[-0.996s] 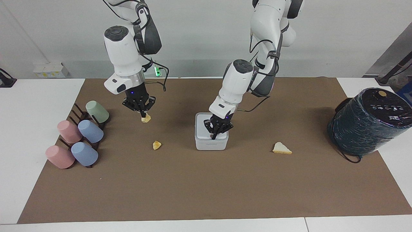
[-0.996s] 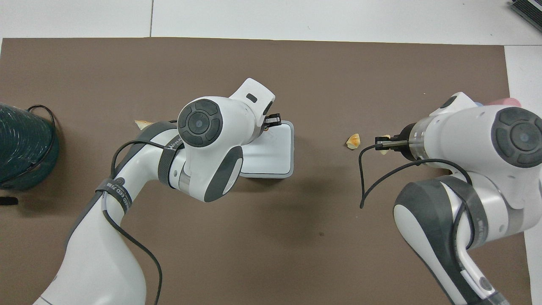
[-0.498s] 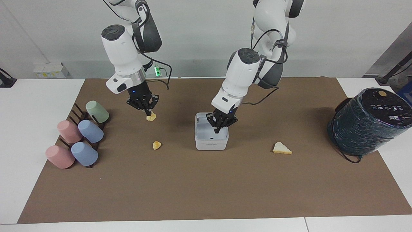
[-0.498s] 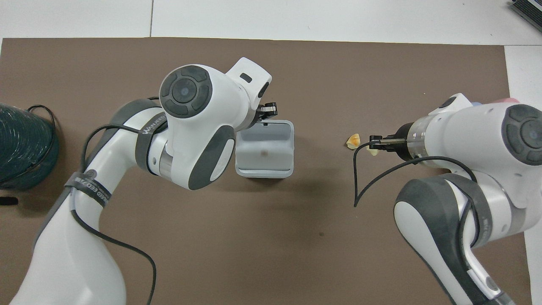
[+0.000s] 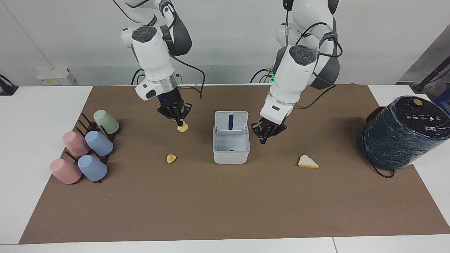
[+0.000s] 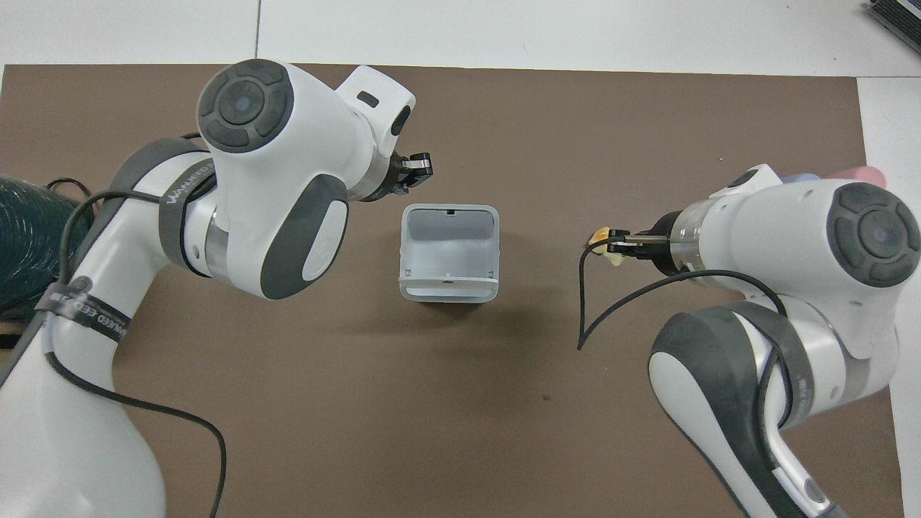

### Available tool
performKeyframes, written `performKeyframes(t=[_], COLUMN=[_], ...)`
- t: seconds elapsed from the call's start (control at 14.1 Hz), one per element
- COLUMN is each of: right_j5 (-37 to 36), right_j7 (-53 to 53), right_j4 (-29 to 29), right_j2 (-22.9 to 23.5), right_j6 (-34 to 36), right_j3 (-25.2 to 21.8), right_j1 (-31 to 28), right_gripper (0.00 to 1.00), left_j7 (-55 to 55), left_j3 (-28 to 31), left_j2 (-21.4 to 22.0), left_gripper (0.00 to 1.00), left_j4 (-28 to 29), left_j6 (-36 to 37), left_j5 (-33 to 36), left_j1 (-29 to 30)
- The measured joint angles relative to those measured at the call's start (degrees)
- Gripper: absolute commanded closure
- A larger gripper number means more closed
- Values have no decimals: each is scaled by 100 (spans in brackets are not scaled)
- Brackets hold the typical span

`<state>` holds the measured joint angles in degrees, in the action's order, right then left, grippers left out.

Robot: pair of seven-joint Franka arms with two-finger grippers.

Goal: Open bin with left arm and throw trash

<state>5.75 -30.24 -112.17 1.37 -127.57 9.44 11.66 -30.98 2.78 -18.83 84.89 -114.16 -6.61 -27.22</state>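
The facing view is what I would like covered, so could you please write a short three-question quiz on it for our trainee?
1. True or false: the bin has its lid standing open.
2. Which gripper holds a nugget: A) left gripper, B) right gripper?
3. How many scraps lie loose on the mat?

Key:
1. True; the blue stripe inside the lid shows.
2. B; the held nugget hangs at its fingers.
3. Two: the loose nugget and the wedge.

Brown mat (image 5: 225,203) covers white table (image 5: 35,147). Five pastel cups on a dark rack (image 5: 92,159) at the right arm's end — green (image 5: 106,121), two pink (image 5: 75,143), two blue (image 5: 99,143). Large dark wrapped cylinder (image 5: 404,131) at the left arm's end — tilted, black cable at its base.
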Motion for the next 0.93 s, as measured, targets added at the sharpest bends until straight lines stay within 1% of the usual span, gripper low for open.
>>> performKeyframes(t=[0.07, 0.14, 0.21, 0.28, 0.36, 0.5, 0.57, 0.64, 0.71, 0.78, 0.85, 0.93], right_j5=[0, 0, 0, 0, 0, 0, -1, -1, -1, -1, -1, -1], right_j7=[-261, -483, -663, -819, -966, -1227, -1297, -1323, -1335, -1357, -1412, -1451], right_j4=[119, 283, 455, 609, 722, 812, 835, 851, 857, 857, 857, 857], right_j2=[177, 379, 573, 754, 926, 1196, 1303, 1384, 1435, 1468, 1491, 1502], right_j6=[-172, -279, -329, -393, -536, -868, -943, -983, -986, -978, -968, -963], right_j3=[133, 211, 234, 238, 241, 243, 244, 244, 245, 245, 245, 245], right_j1=[18, 89, 195, 306, 418, 609, 696, 780, 843, 894, 925, 938], right_gripper=[100, 100, 100, 100, 100, 100, 100, 100, 63, 1, 0, 0], left_j7=[94, 218, 361, 540, 740, 1147, 1335, 1498, 1619, 1712, 1778, 1803], left_j3=[8, 14, 19, 23, 26, 33, 36, 37, 40, 41, 42, 42], left_j2=[0, 0, 1, 3, 9, 68, 141, 249, 361, 462, 541, 576], left_gripper=[45, 43, 33, 25, 23, 21, 20, 21, 21, 21, 21, 22], left_j4=[13, 39, 69, 113, 170, 368, 602, 959, 1352, 1743, 2095, 2331], left_j6=[20, 28, 29, 29, 29, -19, -188, -489, -823, -1144, -1418, -1618], left_j5=[15, 22, 26, 28, 28, 30, 30, 31, 31, 31, 31, 31], left_j1=[101, 221, 333, 446, 571, 806, 923, 1029, 1106, 1164, 1206, 1221])
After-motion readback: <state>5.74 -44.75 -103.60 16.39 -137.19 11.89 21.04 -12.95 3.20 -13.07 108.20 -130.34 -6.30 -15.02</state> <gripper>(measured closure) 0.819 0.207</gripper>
